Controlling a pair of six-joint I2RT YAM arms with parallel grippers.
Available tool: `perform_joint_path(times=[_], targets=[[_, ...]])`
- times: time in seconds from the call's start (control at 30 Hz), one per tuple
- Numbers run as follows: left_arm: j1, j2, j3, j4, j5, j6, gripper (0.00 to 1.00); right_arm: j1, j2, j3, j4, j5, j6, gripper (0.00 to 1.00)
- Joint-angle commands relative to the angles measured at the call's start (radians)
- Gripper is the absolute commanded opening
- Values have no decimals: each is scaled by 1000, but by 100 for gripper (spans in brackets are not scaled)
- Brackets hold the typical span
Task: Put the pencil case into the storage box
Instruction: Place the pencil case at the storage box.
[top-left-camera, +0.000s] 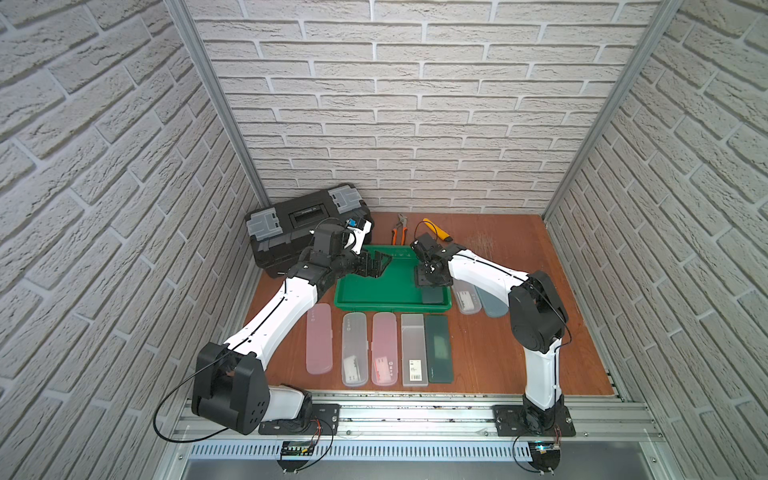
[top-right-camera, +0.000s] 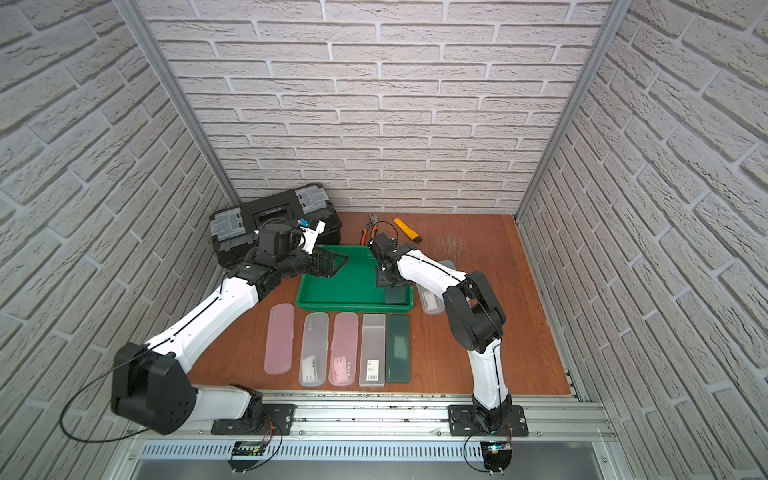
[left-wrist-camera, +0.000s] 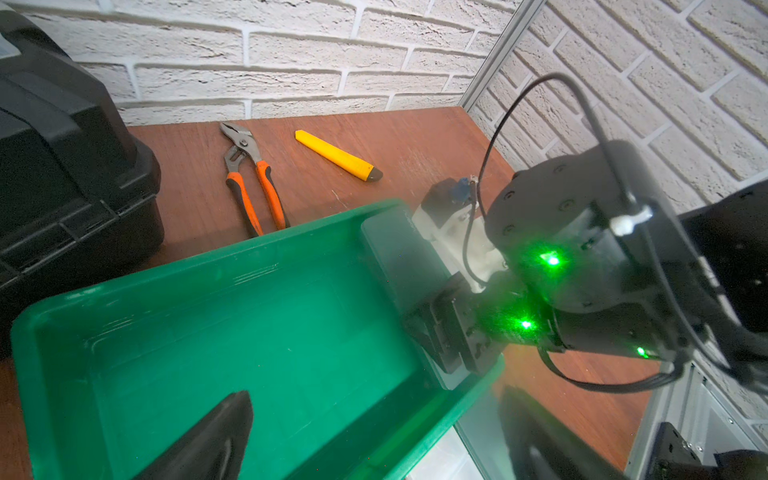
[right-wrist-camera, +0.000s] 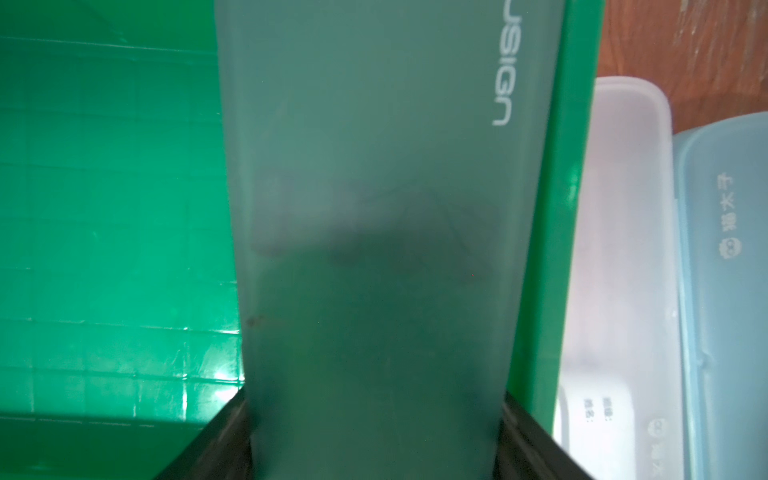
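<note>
Legibly, right wrist alone: pencil case (right-wrist-camera: 374, 208) lettering (right-wrist-camera: 505, 66).

A black toolbox (top-left-camera: 307, 226) with grey latches stands left of centre in both top views, close against the white brick wall (top-left-camera: 415, 104). To its right, near the wall, orange-handled pliers (left-wrist-camera: 259, 166) lie on the reddish-brown surface (top-left-camera: 498, 353). Just right of them, not touching, a yellow utility knife (top-right-camera: 406, 229) lies at a slant.
</note>
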Motion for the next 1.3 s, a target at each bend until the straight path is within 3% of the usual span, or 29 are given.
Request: perform_joint_path(times=[0.0,0.17,0.6,0.83,1.1,1.27], targets=[[-5,2,9,23,-26,12,98,0,-18,-3,24,42,-3,82],[-5,-13,-2,27,-55,12,99,0,-34,43,1,61,-29,89],[56,-49,-35,79,-50,-25,98,50,121,214,-78,154,-91,88],[56,-40,-29,75,-35,-24,99,50,126,211,-112,245,-126,89],[44,-30,-20,56,-44,-16,99,27,3,186,-113,266,-192,89],[-19,-27,-14,11,-92,23,98,21,-232,41,-45,170,-188,89]])
